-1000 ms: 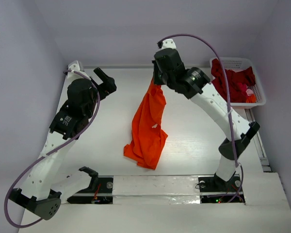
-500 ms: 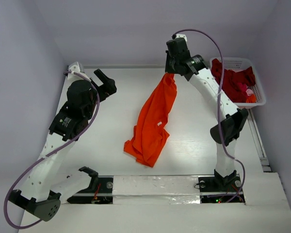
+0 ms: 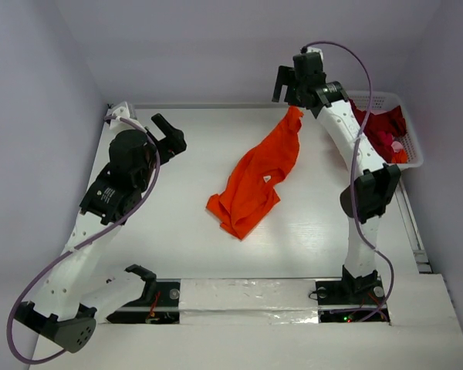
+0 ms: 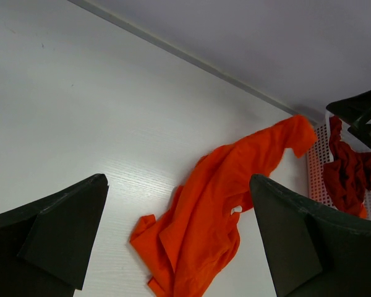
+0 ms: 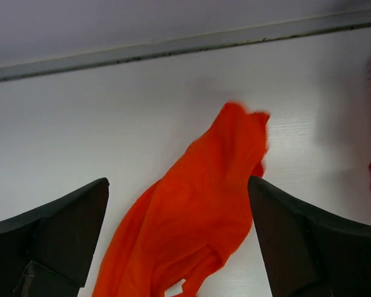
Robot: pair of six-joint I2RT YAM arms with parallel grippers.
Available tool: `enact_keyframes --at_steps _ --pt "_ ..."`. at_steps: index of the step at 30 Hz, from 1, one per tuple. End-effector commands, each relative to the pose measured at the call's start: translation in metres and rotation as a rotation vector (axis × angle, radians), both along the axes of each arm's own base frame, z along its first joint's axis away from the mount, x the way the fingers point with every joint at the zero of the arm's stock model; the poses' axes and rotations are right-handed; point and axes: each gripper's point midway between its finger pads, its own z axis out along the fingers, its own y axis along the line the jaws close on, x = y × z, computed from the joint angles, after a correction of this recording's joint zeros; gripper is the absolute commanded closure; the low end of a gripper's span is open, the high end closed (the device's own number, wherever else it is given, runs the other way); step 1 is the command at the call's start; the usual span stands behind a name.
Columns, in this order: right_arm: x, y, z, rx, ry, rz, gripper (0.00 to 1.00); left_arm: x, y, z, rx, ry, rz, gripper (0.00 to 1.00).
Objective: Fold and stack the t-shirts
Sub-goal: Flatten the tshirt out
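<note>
The orange shirt point(image 3: 258, 181) lay on the tabletop point(image 3: 185, 223) at mid-frame, its long axis running lower left to upper right. Its top end was just under the right gripper point(image 3: 287, 94), which stood wide and empty. The left gripper point(image 3: 168, 132), also wide, was well apart at upper left.

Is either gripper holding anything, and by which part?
Nothing is held. The right gripper is open above the upper end of the orange t-shirt; the left gripper is open and empty.
</note>
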Motion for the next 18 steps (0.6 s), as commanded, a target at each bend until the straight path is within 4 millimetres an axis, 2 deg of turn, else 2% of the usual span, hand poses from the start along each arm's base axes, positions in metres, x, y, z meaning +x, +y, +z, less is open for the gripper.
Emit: enact_keyframes --at_steps 1,4,5,7,8,9,10,11,12,13,16,18 --pt "-0.023 0.017 0.022 0.080 -0.084 0.082 0.00 -0.001 -0.001 0.007 -0.014 -0.032 -0.003 0.01" --pt "-0.039 0.007 0.026 0.098 -0.100 0.044 0.00 0.002 -0.003 0.004 -0.011 -0.026 -0.008 0.01" --pt "-0.061 0.016 0.033 0.088 -0.115 0.054 0.00 0.003 -0.004 0.003 -0.011 -0.025 -0.009 0.01" --pt "-0.089 0.035 0.042 0.071 -0.144 0.097 0.04 0.004 -0.004 0.002 -0.010 -0.026 -0.010 0.01" --pt "-0.105 0.047 0.038 0.049 -0.134 0.125 0.08 0.005 -0.004 0.002 -0.009 -0.027 -0.005 0.01" --pt "-0.135 0.074 0.042 0.014 -0.134 0.183 0.12 0.006 -0.003 0.002 -0.004 -0.027 -0.003 0.01" --pt "-0.149 0.088 0.039 -0.001 -0.124 0.214 0.15 0.006 -0.003 0.002 -0.002 -0.029 -0.002 0.01" --pt "-0.165 0.103 0.034 -0.014 -0.110 0.253 0.17 0.007 -0.003 0.003 0.001 -0.030 0.003 0.01" --pt "-0.194 0.131 0.022 -0.031 -0.082 0.322 0.17 0.007 -0.002 0.003 0.002 -0.030 0.004 0.01" --pt "-0.208 0.143 0.014 -0.037 -0.069 0.353 0.18 0.007 -0.001 0.006 0.003 -0.037 0.008 0.01" --pt "-0.250 0.176 -0.019 -0.040 -0.006 0.423 0.26 0.004 0.000 0.012 -0.002 -0.047 0.008 0.01" --pt "-0.262 0.182 -0.037 -0.039 0.013 0.415 0.33 0.003 0.001 0.015 -0.003 -0.053 0.009 0.01"
